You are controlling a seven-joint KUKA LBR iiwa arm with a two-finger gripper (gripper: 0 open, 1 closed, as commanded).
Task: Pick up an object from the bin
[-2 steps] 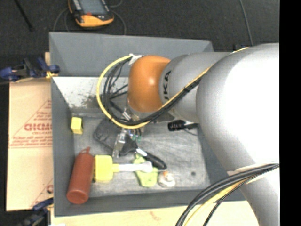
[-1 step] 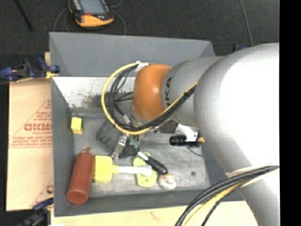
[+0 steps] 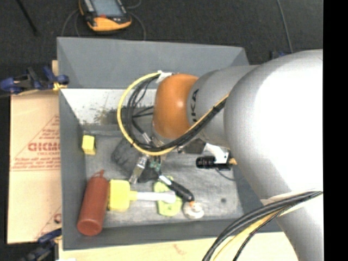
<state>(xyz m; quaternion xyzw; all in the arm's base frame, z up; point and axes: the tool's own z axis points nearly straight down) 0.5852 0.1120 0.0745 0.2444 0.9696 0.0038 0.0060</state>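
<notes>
Gripper (image 3: 142, 170) sits low over the middle of the bin (image 3: 147, 64). It hangs under the orange wrist cover (image 3: 174, 105), which hides most of it. Whether it is wide or narrow: cannot tell. Nothing is visibly held.

Nearest things:
- Brush (image 3: 119, 194) with a yellow head and a white handle, lying flat just in front of the gripper. This is the likeliest candidate.
- Dark grey lump (image 3: 122, 154), just beside the gripper on its far-left side.
- Black pen-like stick (image 3: 179, 189), lying at a slant across a green piece (image 3: 167, 206).

Well apart from the gripper:
- Red-brown bottle (image 3: 92, 204), lying along the left wall and touching or nearly touching the brush head.
- Small yellow block (image 3: 88, 144).
- Black-and-white item (image 3: 212, 161), near the arm.

Risks from here (judgement):
1. The target is ambiguous. The gripper appears to sit between the brush head, the grey lump and the stick, so closing could catch an edge of two things, or none.
2. The brush is flat and long. A grip on the head alone, off centre, would let the handle swing down and twist it loose on the lift.
3. The stick and the green piece overlap the handle end, so lifting the brush may drag them along and then drop them.
4. The bottle lies close beside the brush head and could block one side of the gripper.
5. The yellow cable loop (image 3: 128, 99) at the wrist hangs near the back wall and could snag on withdrawal.
</notes>
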